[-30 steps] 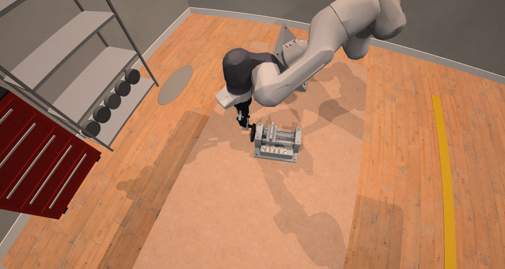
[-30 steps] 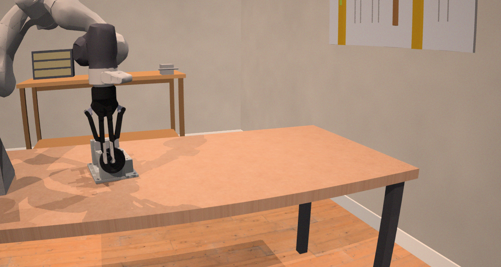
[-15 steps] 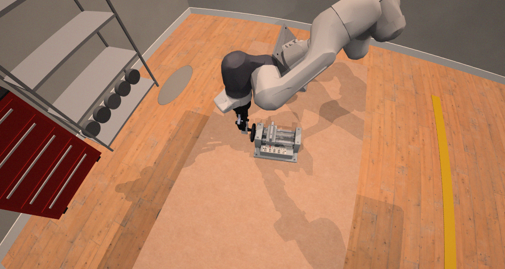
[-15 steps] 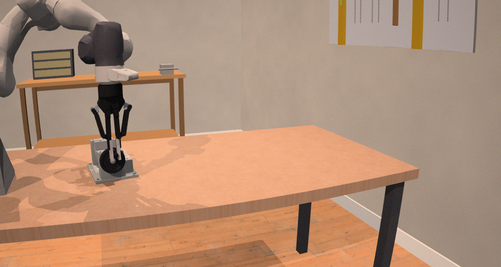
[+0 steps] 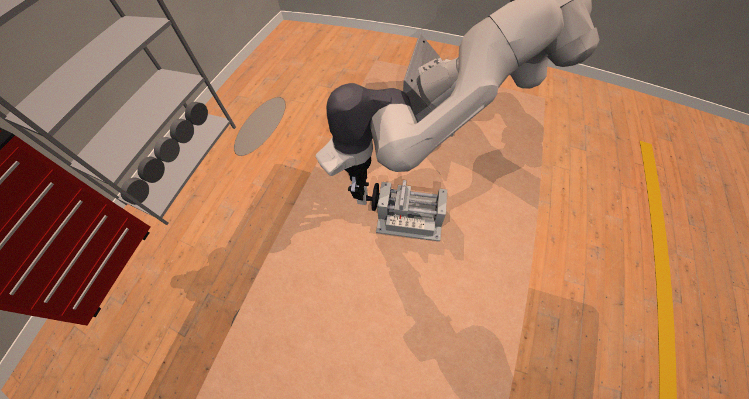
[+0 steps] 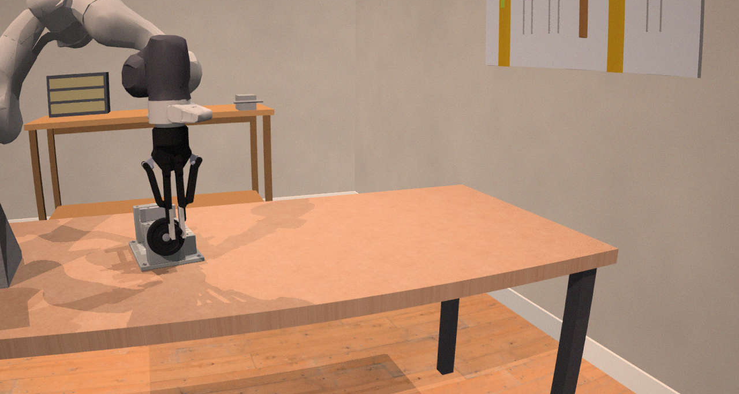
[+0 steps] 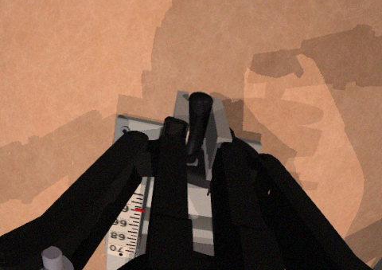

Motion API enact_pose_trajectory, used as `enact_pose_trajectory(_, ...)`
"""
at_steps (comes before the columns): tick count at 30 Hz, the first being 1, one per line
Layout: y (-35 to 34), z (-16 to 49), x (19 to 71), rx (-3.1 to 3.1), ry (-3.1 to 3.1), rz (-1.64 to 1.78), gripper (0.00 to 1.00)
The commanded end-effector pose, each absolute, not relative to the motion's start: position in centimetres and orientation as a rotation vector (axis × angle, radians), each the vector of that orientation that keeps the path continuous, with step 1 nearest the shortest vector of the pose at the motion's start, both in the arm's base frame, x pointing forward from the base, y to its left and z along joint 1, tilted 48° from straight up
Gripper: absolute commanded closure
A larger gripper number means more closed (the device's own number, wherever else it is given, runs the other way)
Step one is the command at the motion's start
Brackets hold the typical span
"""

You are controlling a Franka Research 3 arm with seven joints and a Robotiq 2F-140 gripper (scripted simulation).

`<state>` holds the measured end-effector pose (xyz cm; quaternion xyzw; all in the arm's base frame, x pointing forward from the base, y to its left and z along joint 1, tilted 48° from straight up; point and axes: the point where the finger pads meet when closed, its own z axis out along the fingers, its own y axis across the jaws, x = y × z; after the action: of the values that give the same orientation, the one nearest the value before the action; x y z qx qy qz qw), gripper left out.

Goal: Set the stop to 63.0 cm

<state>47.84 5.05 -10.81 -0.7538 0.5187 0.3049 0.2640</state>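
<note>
My pincer (image 5: 361, 200) (image 6: 177, 236) (image 7: 195, 111) pinches the black cylindrical crank handle (image 5: 369, 198) (image 7: 200, 108), which juts sideways from the black round handwheel (image 5: 374, 196) (image 6: 157, 242) (image 7: 198, 178), the grey metal stop (image 5: 402, 198) lying beyond the wheel, across from me.

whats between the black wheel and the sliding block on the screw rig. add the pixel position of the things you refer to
A grey upright end plate (image 5: 384, 200) stands between the wheel (image 5: 374, 196) and the block (image 5: 401, 198), seen in the top view.

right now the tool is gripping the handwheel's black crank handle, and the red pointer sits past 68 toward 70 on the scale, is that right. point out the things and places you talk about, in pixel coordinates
Not quite: the wrist view shows the red pointer (image 5: 400, 216) (image 7: 140, 210) short of 66, not past 68. The tool (image 5: 362, 199) (image 6: 177, 232) (image 7: 195, 111) is gripping the crank handle (image 7: 200, 104), as you say.
</note>
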Motion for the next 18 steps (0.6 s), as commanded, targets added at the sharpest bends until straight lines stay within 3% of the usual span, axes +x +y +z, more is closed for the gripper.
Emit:
enact_pose_trajectory(1, 5.8, -11.2, 48.2, -2.034, 1.410, 0.826, 0.96)
enact_pose_trajectory(18, 7.7, -12.9, 48.0, -2.034, 1.410, 0.826, 0.96)
